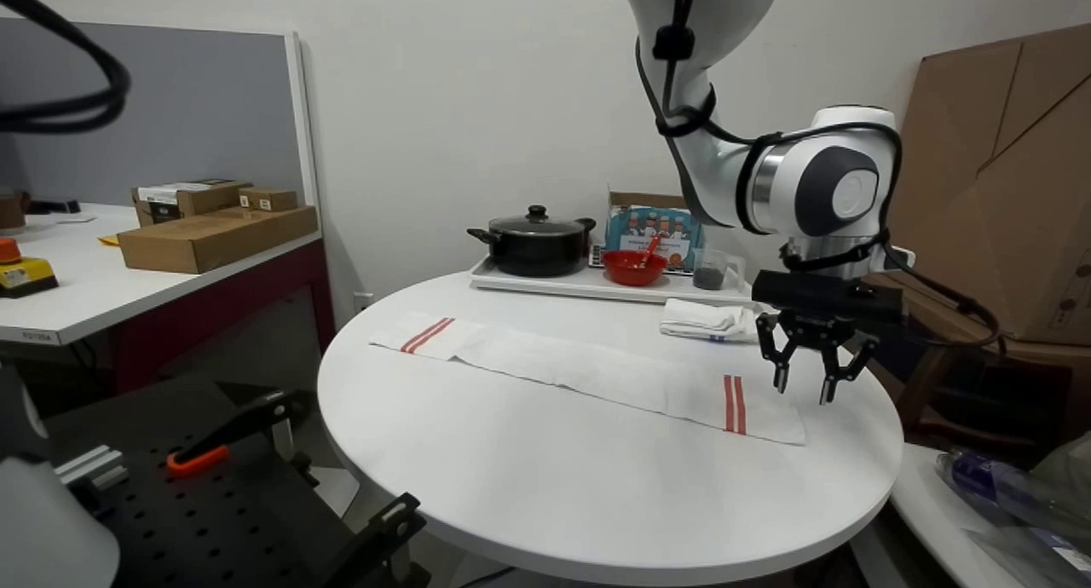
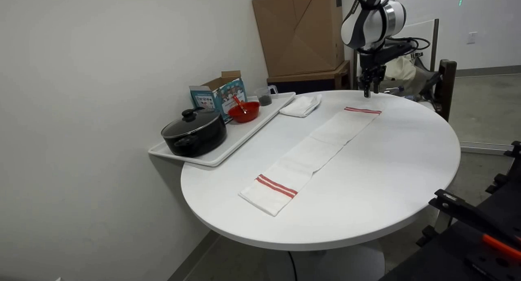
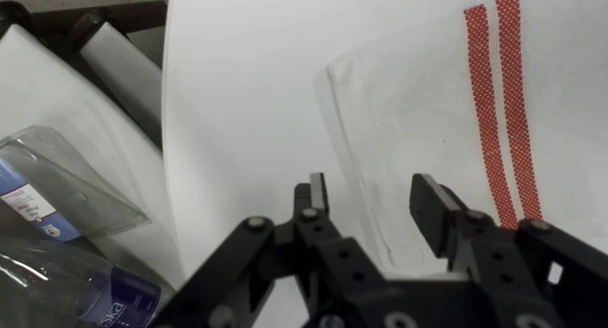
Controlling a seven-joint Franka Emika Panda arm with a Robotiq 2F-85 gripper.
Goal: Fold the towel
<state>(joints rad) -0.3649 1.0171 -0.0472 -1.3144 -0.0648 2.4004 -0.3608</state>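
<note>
Perhaps folded lengthwise already, the striped towel lies as a long strip across the tabletop, with end-to-end folds apparently remaining, while the tool hangs empty and spread near one end.

white arm, silver band, strapped black cables; black gripper with pale screws.

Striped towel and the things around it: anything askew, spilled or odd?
Two mild oddities, no spill visible. On the towel, a kink breaks the long edge near one pair of red stripes. In an exterior view, the tray overhangs the table near the pot, leaving that end apparently unsupported.
</note>
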